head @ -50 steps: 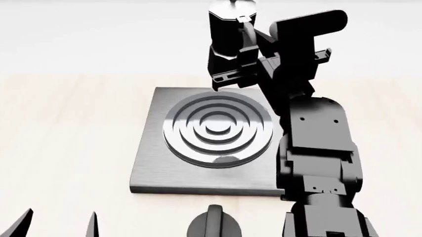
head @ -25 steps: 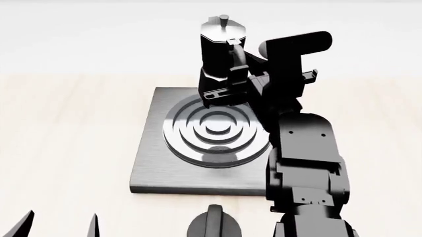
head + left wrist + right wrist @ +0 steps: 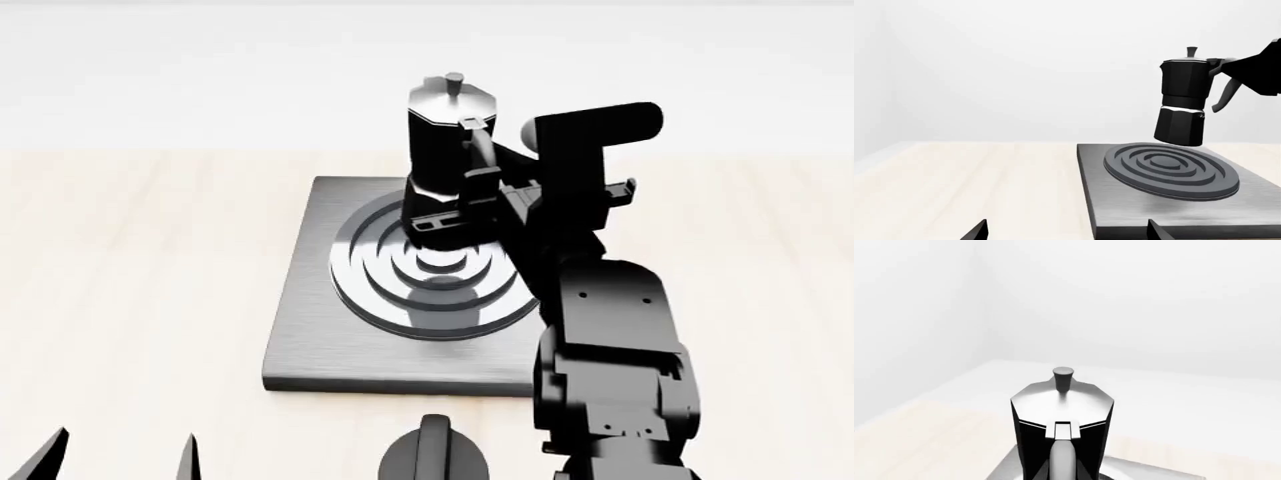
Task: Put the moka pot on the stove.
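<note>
Right gripper [image 3: 491, 190] is clamped on the moka pot [image 3: 447, 160] handle; only the left wrist view shows it hanging just above the stove [image 3: 1174, 195] rings.

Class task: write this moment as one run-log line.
right gripper: holds moka pot by handle | pot: upright, just above stove rings, not touching | left gripper: idle, open

**Right arm extended and gripping, left arm low**

The black jointed right arm [image 3: 607, 340] reaches forward, its black right gripper [image 3: 491, 190] clamped on the curved handle of the small faceted black moka pot [image 3: 447, 165], held upright. Only the two black fingertips [image 3: 187, 460] of the left gripper [image 3: 118, 458] show, apart.
</note>
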Available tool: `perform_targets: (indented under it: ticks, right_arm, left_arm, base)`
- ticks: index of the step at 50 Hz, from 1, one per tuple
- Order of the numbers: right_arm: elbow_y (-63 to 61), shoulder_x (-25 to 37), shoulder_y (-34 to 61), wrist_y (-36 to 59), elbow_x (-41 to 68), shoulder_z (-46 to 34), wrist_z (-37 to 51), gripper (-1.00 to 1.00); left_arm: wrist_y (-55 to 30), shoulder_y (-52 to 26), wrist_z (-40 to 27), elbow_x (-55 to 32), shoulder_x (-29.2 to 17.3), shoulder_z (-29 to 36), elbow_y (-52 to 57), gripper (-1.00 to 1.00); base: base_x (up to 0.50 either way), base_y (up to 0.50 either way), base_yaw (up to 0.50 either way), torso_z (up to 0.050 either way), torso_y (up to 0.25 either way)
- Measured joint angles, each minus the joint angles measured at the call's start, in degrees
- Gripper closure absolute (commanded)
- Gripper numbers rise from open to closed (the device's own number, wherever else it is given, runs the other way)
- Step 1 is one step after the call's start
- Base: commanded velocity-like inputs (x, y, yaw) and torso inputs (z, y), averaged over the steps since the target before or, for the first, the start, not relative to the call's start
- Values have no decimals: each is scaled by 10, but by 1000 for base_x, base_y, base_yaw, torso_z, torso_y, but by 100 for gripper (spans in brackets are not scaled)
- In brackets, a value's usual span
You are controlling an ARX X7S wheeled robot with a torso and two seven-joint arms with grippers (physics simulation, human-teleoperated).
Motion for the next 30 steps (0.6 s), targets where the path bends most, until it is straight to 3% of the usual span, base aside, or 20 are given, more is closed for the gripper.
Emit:
perform_targets:
  ticks: [30]
  right_arm:
    - [0,-1,-21,11,-1,1,3,100]
  left_arm:
    - [0,0,-4,-2,-3,3,4,-100]
  base:
    - [0,0,0,0,1]
